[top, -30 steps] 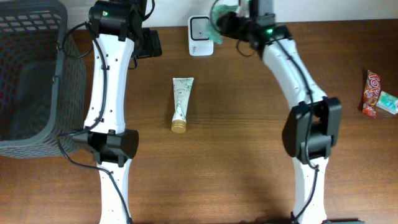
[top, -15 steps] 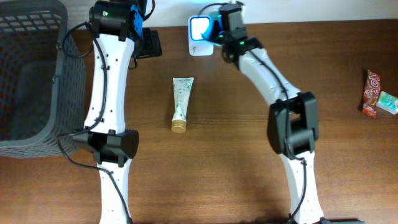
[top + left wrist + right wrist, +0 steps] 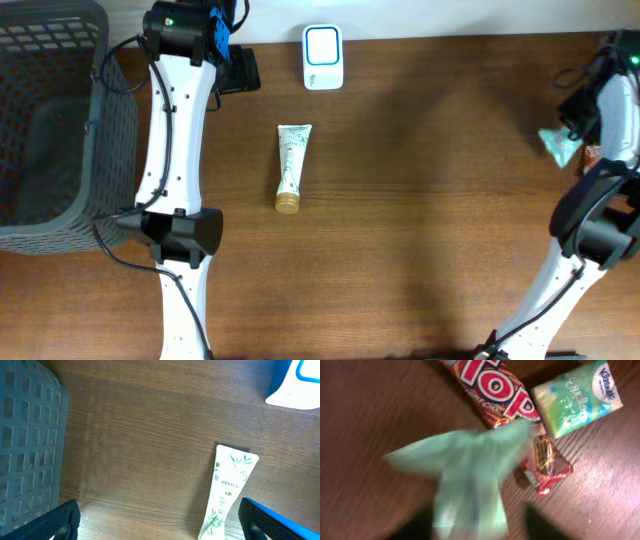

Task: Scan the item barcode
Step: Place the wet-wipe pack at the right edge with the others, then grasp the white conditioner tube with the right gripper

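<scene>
Right arm (image 3: 612,110) stretches far rightward (blurred green packet (image 3: 557,145) at its tip).

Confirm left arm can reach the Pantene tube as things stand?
Probably yes. The Pantene tube lies flat on the table, nothing on or against it, in front of the left fingers, which stand wide open and empty. The scanner sits apart from it, beyond its crimped end.

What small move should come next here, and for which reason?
Probably lower the open left claw onto the tube: it lies untouched near that claw, short of the scanner, while the right claw is away over the snack bar.
</scene>
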You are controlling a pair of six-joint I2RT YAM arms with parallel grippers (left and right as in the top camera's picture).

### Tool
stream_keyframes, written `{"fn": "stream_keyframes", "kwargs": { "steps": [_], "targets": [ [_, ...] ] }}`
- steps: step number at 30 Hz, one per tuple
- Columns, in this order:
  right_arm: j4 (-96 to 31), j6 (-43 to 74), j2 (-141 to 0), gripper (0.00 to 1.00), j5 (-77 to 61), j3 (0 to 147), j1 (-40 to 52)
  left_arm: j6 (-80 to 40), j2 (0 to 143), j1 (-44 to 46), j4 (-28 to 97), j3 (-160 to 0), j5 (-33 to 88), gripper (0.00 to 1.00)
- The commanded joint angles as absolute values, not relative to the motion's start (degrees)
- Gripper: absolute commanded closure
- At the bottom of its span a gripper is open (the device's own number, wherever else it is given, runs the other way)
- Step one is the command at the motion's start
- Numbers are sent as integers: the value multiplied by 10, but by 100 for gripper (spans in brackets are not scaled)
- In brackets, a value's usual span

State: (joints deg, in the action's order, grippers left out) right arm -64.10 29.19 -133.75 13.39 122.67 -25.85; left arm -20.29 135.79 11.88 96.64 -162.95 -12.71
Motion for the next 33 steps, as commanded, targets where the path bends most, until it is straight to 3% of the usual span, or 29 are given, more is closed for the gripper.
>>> {"fn": "stream_keyframes", "kwargs": {
  "steps": [1, 5, 9, 18, 22, 25, 33],
  "targets": [
    [-637, 197, -1346, 1, 12, 1228, -276, -194, 1353, 121, 967, -1628, -133, 1],
    [-641, 168, -1346, 1, -142, 1228, -258, -194, 1353, 121, 967, -1628, -133, 1],
    [-663, 55, -1346, 1, -399, 1228, -192, -194, 1353, 121, 967, -1628, -133, 1],
    [-689, 55, -1350, 2, -354, 1227, 63, -194, 1353, 121, 967, -1628, -133, 1],
    [-643, 147, -1354, 14, -345, 1227, 154, -194, 1353, 123, 967, -1628, -133, 1],
    [-616, 284, -1355, 15, -257, 1226, 206, -194, 1353, 122, 967, -1628, -133, 1],
    [-532, 406, -1355, 17, -142, 1163, 316, -194, 1353, 122, 967, -1628, -133, 1]
  ]
}}
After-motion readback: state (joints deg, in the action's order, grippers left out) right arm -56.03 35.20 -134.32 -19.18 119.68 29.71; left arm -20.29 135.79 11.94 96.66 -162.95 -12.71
